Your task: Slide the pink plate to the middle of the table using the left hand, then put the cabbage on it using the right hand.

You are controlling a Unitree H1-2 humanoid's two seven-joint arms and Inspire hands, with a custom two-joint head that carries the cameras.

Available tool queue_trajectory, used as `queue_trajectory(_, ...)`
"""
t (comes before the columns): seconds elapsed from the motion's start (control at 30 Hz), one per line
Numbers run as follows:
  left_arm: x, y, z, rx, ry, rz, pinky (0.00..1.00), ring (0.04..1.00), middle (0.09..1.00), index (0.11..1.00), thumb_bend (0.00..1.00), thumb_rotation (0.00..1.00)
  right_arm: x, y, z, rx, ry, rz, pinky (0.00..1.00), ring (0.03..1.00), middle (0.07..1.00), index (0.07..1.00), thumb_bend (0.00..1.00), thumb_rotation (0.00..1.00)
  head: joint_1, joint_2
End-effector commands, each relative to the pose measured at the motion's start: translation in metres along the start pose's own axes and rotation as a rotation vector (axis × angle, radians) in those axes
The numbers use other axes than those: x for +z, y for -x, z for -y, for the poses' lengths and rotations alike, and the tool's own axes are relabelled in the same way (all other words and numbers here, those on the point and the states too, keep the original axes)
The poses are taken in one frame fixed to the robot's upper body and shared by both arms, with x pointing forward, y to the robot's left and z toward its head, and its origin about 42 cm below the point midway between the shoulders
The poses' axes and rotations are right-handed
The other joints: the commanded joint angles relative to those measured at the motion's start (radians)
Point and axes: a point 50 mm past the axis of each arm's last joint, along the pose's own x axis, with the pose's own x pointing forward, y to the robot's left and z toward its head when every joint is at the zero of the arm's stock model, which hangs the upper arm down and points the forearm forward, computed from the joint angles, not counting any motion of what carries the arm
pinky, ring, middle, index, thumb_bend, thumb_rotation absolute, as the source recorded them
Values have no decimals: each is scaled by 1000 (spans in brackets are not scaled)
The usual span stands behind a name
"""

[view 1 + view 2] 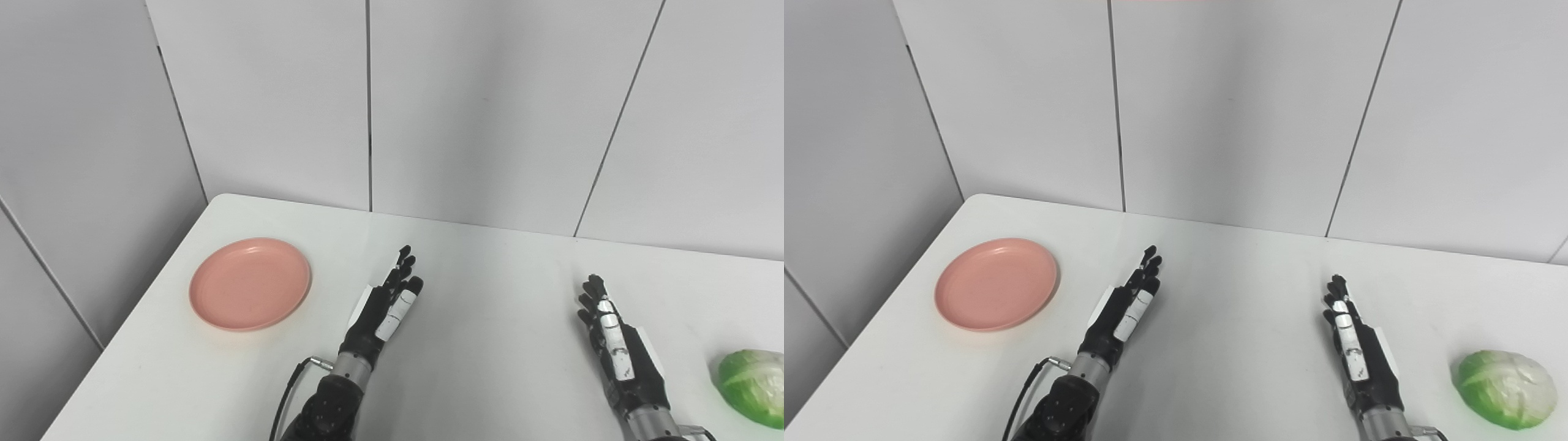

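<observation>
With both my hands flat and empty over the tabletop (490, 367), my left hand (386, 306) must next reach the untouched pink plate (250, 283).

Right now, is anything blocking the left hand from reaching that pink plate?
Nothing visible: only bare table lies between the left hand and the pink plate to its left.

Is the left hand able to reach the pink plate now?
Probably yes. The left hand is open beside the pink plate, and only bare table lies between them.
</observation>
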Motion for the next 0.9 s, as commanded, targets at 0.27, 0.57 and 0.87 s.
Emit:
queue_trajectory(0.27,-26,19,11,-25,24,-102,992,988,986,983,897,1000,8,-1,0,7,-9,-3,1000,1000,1000,1000,410,1000,-12,12)
queue_trajectory(0.57,18,6,5,-9,118,0,1000,989,997,992,915,1000,7,-2,2,10,28,2,1000,1000,1000,1000,437,1000,-15,21)
queue_trajectory(0.87,74,5,-14,-4,147,114,1000,1000,1000,1000,899,1000,6,-4,4,17,25,-1,1000,1000,1000,1000,428,1000,-14,25)
